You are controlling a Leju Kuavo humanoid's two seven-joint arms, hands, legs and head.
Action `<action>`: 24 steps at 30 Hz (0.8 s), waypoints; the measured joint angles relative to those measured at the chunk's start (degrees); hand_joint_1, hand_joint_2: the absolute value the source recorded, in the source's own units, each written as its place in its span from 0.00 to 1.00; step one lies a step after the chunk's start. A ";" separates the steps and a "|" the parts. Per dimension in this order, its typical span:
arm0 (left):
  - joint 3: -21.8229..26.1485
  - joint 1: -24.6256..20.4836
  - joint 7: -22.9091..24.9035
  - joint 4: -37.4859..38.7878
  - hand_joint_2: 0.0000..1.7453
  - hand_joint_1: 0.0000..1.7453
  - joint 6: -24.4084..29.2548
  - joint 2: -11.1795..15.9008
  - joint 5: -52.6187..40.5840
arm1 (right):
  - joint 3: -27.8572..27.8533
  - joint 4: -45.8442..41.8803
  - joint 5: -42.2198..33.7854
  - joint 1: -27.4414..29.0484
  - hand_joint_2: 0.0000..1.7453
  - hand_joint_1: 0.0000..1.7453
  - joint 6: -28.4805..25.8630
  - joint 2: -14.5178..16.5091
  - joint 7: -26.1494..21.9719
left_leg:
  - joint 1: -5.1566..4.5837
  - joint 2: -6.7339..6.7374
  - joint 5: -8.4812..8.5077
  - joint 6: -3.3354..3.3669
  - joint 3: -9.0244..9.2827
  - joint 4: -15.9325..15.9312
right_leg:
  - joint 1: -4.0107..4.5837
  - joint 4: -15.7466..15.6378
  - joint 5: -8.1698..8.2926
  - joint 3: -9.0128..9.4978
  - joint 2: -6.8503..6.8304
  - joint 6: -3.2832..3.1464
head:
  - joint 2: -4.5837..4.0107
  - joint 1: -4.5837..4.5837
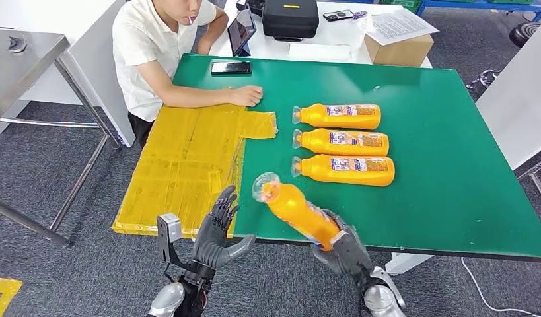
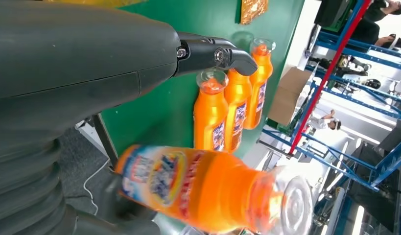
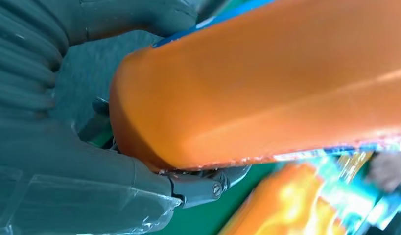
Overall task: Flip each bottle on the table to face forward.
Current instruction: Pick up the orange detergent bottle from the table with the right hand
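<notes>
The green table (image 1: 452,165) fills the centre and right of the head view, its surface flat, matte and evenly coloured; a yellow taped sheet (image 1: 181,165), glossy and creased, covers its left edge, and a person's hand (image 1: 246,96) rests at that sheet's upper end. Three orange bottles (image 1: 343,142) lie side by side at centre, labels up, clear caps pointing to the frame's left. The held bottle (image 1: 297,211), smooth orange plastic with a printed wrap label, is raised at lower centre, cap tilted toward upper left. The right hand (image 1: 343,251) grips its base, fingers wrapped around it. The left hand (image 1: 218,234), at lower left, holds nothing, fingers spread. Recommendation: roll the bottle label-up, then lay it parallel below the third, keeping the grip firm, since the plastic likely slips.
</notes>
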 joint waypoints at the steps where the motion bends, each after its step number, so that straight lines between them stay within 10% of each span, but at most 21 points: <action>1: -0.11 0.01 0.00 -0.03 1.00 0.00 0.19 0.05 0.13 | 0.42 -0.31 -0.29 0.17 1.00 1.00 -0.06 0.25 0.03 | -0.01 -0.03 0.01 0.01 -0.05 0.00 | -0.01 0.00 0.00 -0.03 -0.01 0.00 | 0.00 0.01; 24: -3.80 -3.09 1.26 -1.07 1.00 0.00 5.24 0.29 3.23 | 18.74 6.02 1.36 -5.40 1.00 0.97 -9.08 9.17 4.00 | -0.03 -0.06 0.06 0.01 -0.55 0.01 | -0.03 0.07 0.01 -0.49 -0.03 0.01 | 0.00 0.02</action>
